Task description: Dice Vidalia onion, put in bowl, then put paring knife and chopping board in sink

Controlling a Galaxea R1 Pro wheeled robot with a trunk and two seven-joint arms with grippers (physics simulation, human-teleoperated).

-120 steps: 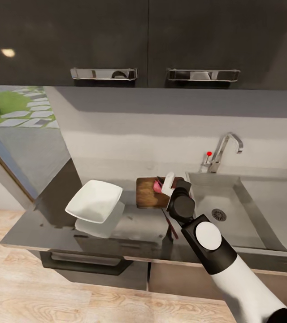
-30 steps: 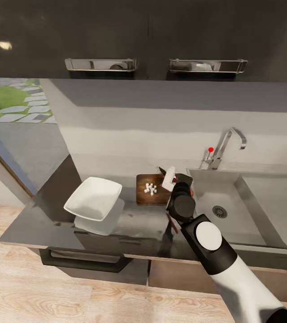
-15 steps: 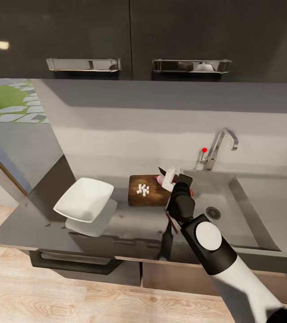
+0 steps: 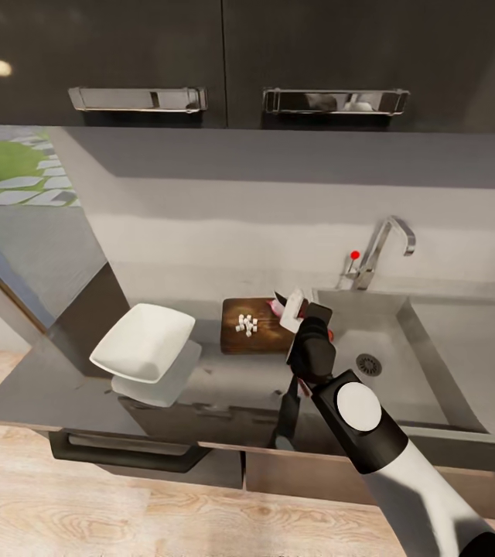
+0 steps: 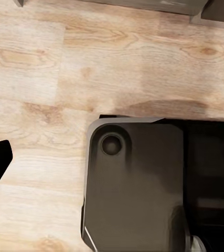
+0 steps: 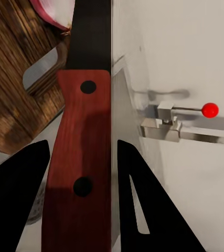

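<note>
Your bench (image 4: pixel 232 387) carries the sink (image 4: pixel 402 363) at its right, the white bowl (image 4: pixel 143 342) at its left, and the chopping board (image 4: pixel 251 329) between them, with white onion dice (image 4: pixel 246 325) on it. Your right end effector (image 4: pixel 298 309) is clamped on the knife (image 6: pixel 83 157) over the board's sink-side edge.

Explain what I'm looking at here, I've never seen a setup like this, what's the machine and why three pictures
It's a simulated two-armed kitchen robot. The wide picture comes from its head camera; the other two come from cameras by each claw. On the countertop sit a white bowl and a chopping board with diced onion, beside the sink. The right claw grips the red-handled paring knife above the board's edge. The left wrist camera faces the wooden floor and a dark part of the robot.
</note>
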